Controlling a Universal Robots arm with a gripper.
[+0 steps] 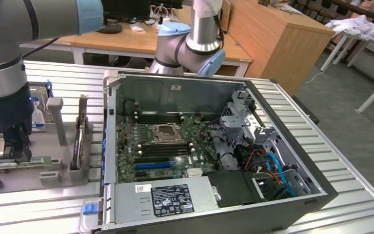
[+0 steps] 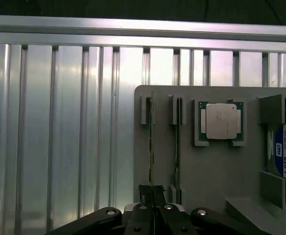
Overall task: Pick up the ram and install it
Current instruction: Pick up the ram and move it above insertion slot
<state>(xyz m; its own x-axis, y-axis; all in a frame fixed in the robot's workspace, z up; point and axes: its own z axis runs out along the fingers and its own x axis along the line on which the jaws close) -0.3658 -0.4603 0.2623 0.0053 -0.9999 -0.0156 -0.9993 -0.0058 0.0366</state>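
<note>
**Lifting the ram clear of its holder**

The end effector is shut tight. Its two tips seem to pinch the thin top edge of the ram. The ram hangs on its edge above its slot in the gray holder. The holder sits on the counter, beside the computer case.

To do this well, I think the lift should keep going straight up, with no twist. The stick is thin and could bend.

A second stick stands just beside the ram, so there is little room on that side. The silver chip and the hard drive sit farther along the holder. On the other side is bare counter with lots of room.

The case is open on top. Its black memory slots lie low between the walls, near the wires.
</note>
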